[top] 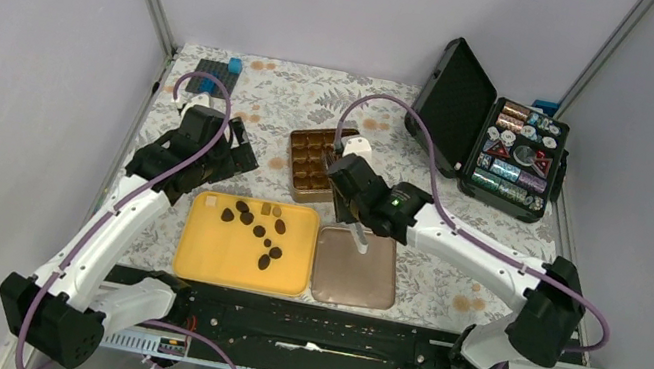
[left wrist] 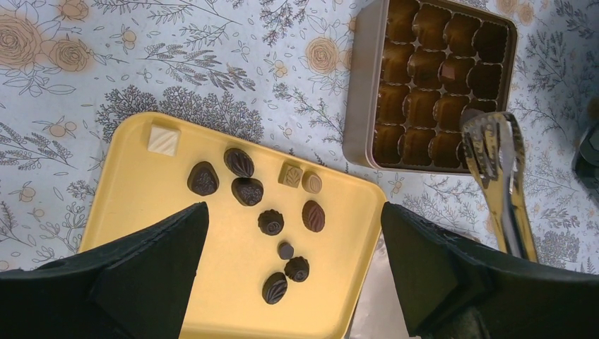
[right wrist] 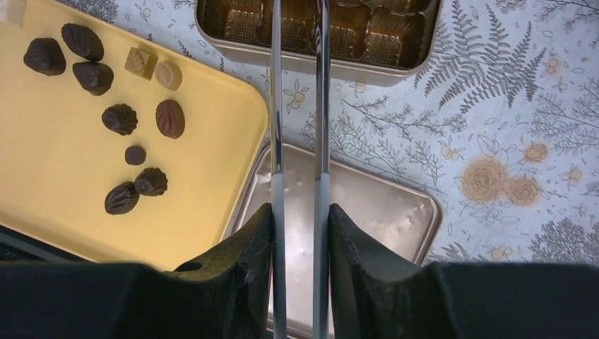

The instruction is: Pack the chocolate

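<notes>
The right hand point(right wrist: 300, 219) is pinched narrow on a pair of metal tongs point(right wrist: 275, 141). The two blades run out between its fingers, a little apart, across the corner of a tin lid point(right wrist: 381, 205). Their tips reach over the near edge of the gold chocolate box point(left wrist: 364, 92). I can't tell whether anything sits between the tips.

The left hand point(left wrist: 293, 212) gapes wide and holds nothing. It hangs over the yellow tray point(left wrist: 127, 205), clear of it. The chocolate point(left wrist: 247, 191) lies loose on that tray, just beyond and between the left fingers: dark ovals and ridged rounds, plus a few pale squares. It is left of the tongs and apart from them.

Tray, lid and box sit close together on the flowery worktop point(top: 258, 91). An open black case point(top: 456, 91) of poker chips stands at the far right.
</notes>
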You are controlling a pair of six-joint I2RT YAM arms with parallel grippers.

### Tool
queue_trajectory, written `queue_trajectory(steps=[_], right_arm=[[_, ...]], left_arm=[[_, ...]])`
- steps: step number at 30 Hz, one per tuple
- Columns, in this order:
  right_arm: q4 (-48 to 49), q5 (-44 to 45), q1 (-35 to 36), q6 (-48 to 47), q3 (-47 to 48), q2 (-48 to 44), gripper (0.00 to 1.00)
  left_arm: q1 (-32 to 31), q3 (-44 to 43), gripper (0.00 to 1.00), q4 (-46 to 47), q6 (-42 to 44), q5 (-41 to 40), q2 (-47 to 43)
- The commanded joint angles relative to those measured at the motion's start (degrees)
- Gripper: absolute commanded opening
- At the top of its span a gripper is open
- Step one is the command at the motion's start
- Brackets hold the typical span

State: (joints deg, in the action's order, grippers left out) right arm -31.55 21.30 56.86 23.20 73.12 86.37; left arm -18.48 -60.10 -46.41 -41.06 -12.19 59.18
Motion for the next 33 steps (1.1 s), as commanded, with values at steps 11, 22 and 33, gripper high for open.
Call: queue_trajectory(steps=[11,22,33], right_arm=[[7.4,-1.2,-1.2,-1.8,1.9,6.7,0.16],[8.1,-1.8,-1.3,-0.1,1.2,9.6,0.28],[7.8,-2.7,-1.3,0.2,2.3,9.0,0.43]], left_arm=[[0.2,0.0,0.99,0.9,-0.4,-0.6,-2.8],[0.2,-0.3,0.99,0.8,-0.9,-0.4,-3.3],[0.3,0.1,0.99,0.8,-0.6,-0.2,-3.6]])
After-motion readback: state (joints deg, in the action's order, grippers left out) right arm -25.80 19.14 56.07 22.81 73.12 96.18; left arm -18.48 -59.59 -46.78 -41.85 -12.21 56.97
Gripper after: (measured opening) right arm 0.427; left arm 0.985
